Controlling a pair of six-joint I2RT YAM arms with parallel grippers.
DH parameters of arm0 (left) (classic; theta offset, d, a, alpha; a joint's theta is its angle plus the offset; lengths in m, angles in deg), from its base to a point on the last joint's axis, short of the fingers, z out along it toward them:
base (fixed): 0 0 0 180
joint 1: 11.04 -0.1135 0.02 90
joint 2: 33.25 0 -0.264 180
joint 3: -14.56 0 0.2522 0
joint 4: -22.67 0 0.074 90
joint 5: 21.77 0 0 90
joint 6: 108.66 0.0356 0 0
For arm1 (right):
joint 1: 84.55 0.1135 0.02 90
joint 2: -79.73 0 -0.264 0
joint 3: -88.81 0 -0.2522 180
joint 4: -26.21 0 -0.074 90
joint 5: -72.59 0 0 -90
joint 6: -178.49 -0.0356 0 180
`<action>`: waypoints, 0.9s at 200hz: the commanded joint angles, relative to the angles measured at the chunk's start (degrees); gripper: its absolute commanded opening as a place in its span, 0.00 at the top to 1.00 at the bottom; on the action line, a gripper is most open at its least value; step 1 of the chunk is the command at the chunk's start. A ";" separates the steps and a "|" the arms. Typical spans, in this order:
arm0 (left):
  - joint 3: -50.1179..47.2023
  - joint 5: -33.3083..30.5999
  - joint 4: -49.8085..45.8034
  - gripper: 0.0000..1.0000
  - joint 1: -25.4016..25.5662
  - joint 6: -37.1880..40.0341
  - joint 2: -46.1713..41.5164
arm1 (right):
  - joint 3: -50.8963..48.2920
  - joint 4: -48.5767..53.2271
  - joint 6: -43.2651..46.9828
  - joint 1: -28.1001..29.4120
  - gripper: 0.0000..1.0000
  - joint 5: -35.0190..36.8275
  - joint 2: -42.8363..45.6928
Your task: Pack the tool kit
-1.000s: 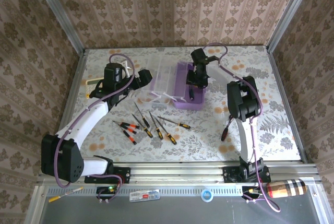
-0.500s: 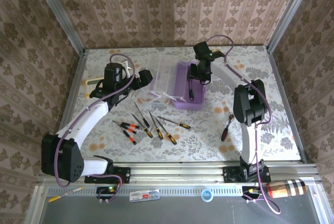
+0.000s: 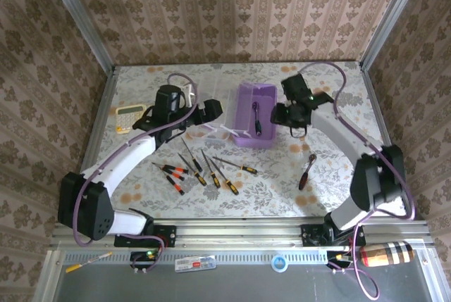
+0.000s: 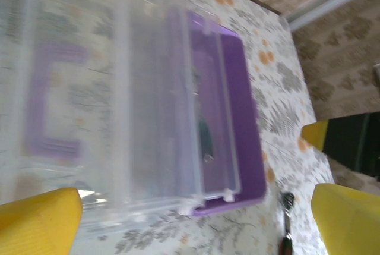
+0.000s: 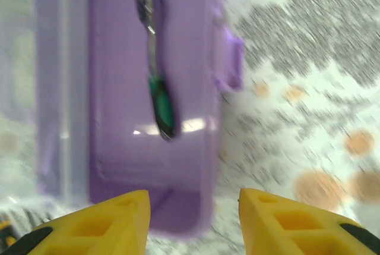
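Right gripper (image 5: 193,201), jaws half open and empty, now withdrawn beside translucent purple plastic box (image 3: 268,101); green-handled metal tool (image 5: 159,97) now lies inside. Left gripper (image 4: 196,222) wide open near clear plastic lid (image 4: 71,148). Black-orange screwdrivers (image 3: 199,177) remain unpacked on table (image 3: 282,189).

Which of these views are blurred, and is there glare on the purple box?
Top external view: sharp, evenly lit. Left wrist view: blurred, the clear lid smeared. Right wrist view: blurred; white glare in the purple box near the green-handled tool.

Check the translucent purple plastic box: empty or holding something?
Not empty: the purple box holds one slim green-handled metal tool; the black-orange-handled screwdrivers lie outside on the table.
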 commanded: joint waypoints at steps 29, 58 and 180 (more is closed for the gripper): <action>2.86 6.26 1.34 0.00 6.55 0.13 3.14 | -19.14 2.42 -2.79 -3.23 0.54 5.77 16.57; 3.17 6.99 1.07 0.00 8.57 0.03 3.94 | -28.37 2.22 -4.52 -7.10 0.54 2.68 21.11; 3.83 4.46 -1.61 0.00 8.78 2.13 3.44 | -35.55 -6.30 -6.64 -8.27 0.70 -3.32 11.72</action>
